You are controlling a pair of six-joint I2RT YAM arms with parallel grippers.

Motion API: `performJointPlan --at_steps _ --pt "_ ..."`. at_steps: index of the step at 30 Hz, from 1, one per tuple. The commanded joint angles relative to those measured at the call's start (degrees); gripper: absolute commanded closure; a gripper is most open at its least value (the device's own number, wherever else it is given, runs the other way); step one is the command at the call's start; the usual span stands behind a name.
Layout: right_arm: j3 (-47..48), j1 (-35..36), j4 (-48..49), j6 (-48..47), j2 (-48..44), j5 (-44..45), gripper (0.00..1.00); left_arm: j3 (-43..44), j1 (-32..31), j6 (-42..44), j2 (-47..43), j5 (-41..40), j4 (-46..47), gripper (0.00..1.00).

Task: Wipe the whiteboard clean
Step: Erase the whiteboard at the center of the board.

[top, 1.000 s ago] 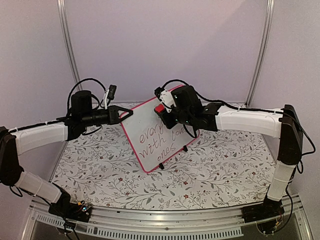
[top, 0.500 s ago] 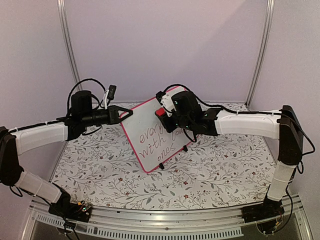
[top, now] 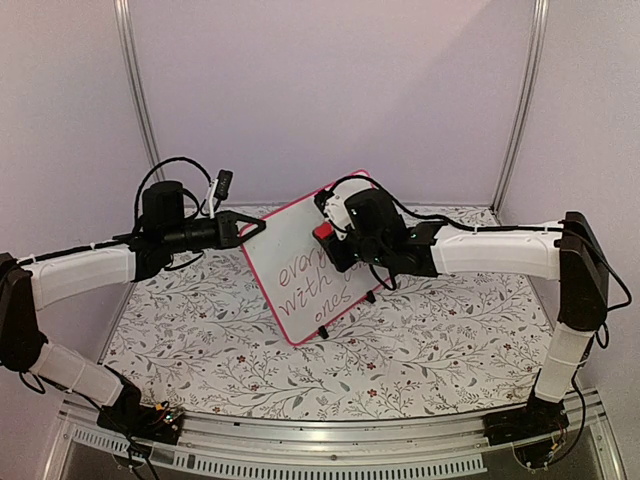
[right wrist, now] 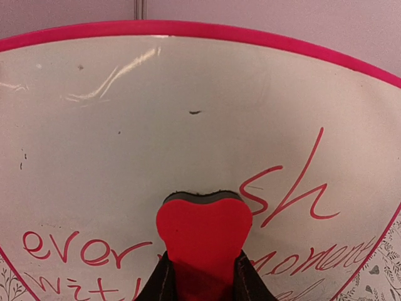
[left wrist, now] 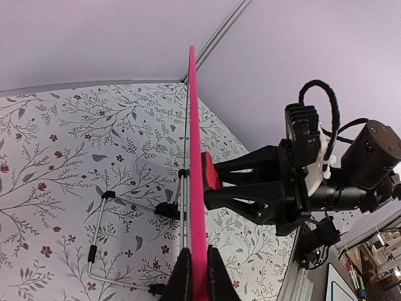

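The whiteboard (top: 300, 265) stands tilted on small black feet at the table's middle, pink-framed, with red handwriting on its lower part. My left gripper (top: 252, 228) is shut on the board's left edge; in the left wrist view the pink frame (left wrist: 196, 157) runs edge-on between the jaws of the left gripper (left wrist: 196, 276). My right gripper (top: 328, 238) is shut on a red heart-shaped eraser (right wrist: 203, 235) with a dark felt face, pressed against the whiteboard (right wrist: 156, 125). Red words remain beside and below the eraser. The board's upper area is wiped.
A floral-patterned cloth (top: 200, 330) covers the table. The board's wire stand (left wrist: 103, 232) rests behind it on the cloth. Metal frame posts (top: 135, 90) stand at the back corners, with plain walls behind.
My right gripper with the eraser has slid a little down across the board, over the writing. The left gripper and the board have stayed still.
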Motion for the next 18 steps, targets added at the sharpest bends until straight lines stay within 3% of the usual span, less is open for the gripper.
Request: performJointPlan --at_steps 1,18 --pt "-2.8 -0.1 -3.5 0.5 0.6 0.0 0.75 -0.5 -1.4 -1.1 -1.0 5.2 1.1 1.00" --pt "-4.8 -0.3 -2.4 1.8 -0.3 -0.6 0.75 -0.5 -1.4 -1.1 -1.0 5.2 1.0 1.00"
